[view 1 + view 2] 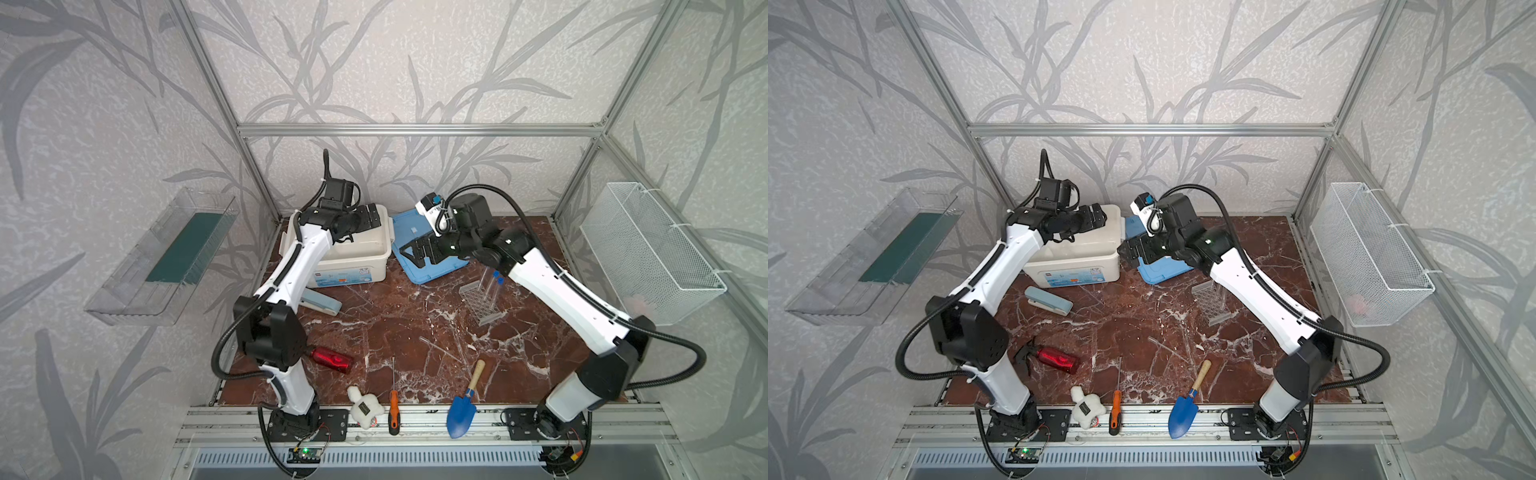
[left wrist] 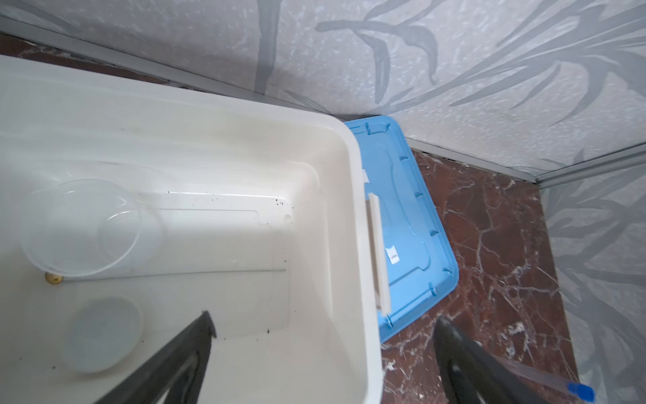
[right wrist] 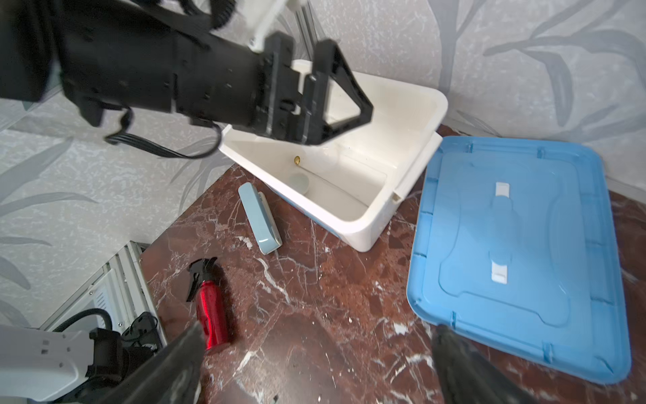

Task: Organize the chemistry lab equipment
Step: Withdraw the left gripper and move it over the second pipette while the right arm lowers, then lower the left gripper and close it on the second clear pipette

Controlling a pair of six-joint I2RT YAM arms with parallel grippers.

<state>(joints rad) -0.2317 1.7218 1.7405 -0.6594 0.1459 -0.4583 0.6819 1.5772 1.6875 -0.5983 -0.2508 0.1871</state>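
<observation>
The left gripper over the white bin and the right gripper both have their claws wide apart and hold nothing. The test tubes stand in the rack on the table. They look thin, slippery and easy to break, so a soft pinch near the blue cap seems best.

Red spray bottle lying down; plush toy, screwdriver, trowel along front edge.
</observation>
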